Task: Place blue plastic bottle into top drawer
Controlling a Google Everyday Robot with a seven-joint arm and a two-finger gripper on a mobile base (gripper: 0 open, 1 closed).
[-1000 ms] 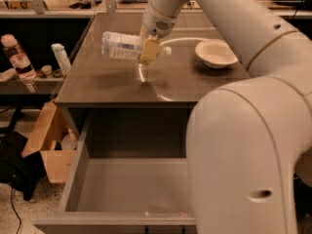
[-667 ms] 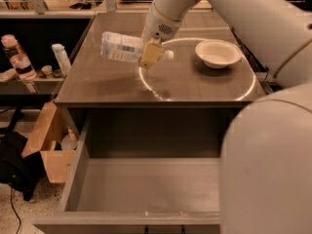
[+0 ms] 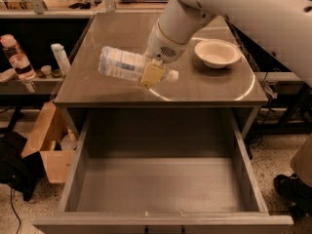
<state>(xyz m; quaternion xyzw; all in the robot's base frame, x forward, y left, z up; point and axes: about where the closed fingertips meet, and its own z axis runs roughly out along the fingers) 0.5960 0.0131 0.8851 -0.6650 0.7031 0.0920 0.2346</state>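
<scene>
**Item 1, blue plastic bottle** (image 3: 122,65). Held in the air over the front-left part of the grey table (image 3: 219,89), just behind its front edge and above the open top drawer's back wall. It touches neither the table nor the drawer. The jaws grip it at the neck end, just short of the small white cap. The labelled body sticks out clear of the jaws towards the table's left edge.

**Item 2, gripper** (image 3: 152,74). Jaws closed on the bottle, pinching it. One tan finger pad (image 3: 151,75) lies across the near face of the bottle. The opposite finger is hidden behind it.

**Item 3, arm.** White. It enters from the upper right corner and slopes down and left over the middle of the table. The rounded wrist ends directly above and behind the bottle's neck.

**Item 4, bottle orientation.** Long axis close to level and roughly parallel to the table's front edge. The cap points right, towards the bowl's side, and the base points left. The base end rides a little higher than the cap end.

**Item 5, top drawer** (image 3: 78,169). Pulled out fully below the front edge. Grey, with a flat bottom and tall side walls.

**Item 6, white bowl** (image 3: 217,52). Upright on the table towards the right edge, well apart from the bottle.

**Item 7, off the table, left.** A pink-capped bottle (image 3: 14,57) and a slim white bottle (image 3: 61,58) stand on a side shelf. A cardboard box (image 3: 48,145) sits on the floor beside the drawer.
</scene>
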